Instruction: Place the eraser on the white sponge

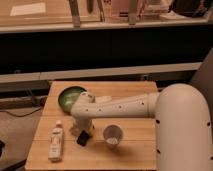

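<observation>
The eraser [83, 138], a small black block, lies tilted on the wooden table [130, 155], left of the white cup [113, 135]. My gripper [80, 131] hangs at the end of the white arm, directly over the eraser's upper right end and touching or nearly touching it. I cannot tell whether it holds the eraser. A small whitish flat pad [102, 99], likely the white sponge, peeks out behind the arm, right of the green bowl.
A green bowl [70, 96] sits at the back left of the table. A white bottle [56, 142] lies at the front left. The arm's thick white link [182, 125] covers the table's right side. A dark counter stands behind.
</observation>
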Motion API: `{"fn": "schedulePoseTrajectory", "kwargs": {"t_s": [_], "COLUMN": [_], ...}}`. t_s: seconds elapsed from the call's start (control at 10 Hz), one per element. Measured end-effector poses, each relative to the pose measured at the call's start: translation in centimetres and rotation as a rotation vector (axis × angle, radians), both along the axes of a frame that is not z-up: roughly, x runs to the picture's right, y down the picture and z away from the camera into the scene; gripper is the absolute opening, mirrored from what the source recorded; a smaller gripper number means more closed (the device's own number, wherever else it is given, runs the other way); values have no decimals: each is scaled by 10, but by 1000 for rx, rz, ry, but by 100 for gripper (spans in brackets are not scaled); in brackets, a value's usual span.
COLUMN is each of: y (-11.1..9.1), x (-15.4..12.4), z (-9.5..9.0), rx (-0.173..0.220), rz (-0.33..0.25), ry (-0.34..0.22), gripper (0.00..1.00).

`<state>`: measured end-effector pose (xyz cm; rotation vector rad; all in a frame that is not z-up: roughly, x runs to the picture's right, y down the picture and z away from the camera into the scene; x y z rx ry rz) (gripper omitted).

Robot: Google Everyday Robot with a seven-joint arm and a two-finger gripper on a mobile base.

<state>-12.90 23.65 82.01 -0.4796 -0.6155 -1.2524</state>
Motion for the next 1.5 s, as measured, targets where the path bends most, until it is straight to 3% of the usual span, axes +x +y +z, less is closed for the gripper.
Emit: {"fn": "schedulePoseTrajectory", "kwargs": {"t_s": [0.5,0.6,1.0,1.5], "y": [-3,-6,-35,-72], "x": [3,4,17,18], "z": [0,-2,-14,4], "rx": [8,13,28,50], "rz": [-13,-11,40,122], "ry": [14,13,-28,-42], "gripper": [7,2,0,0]}}
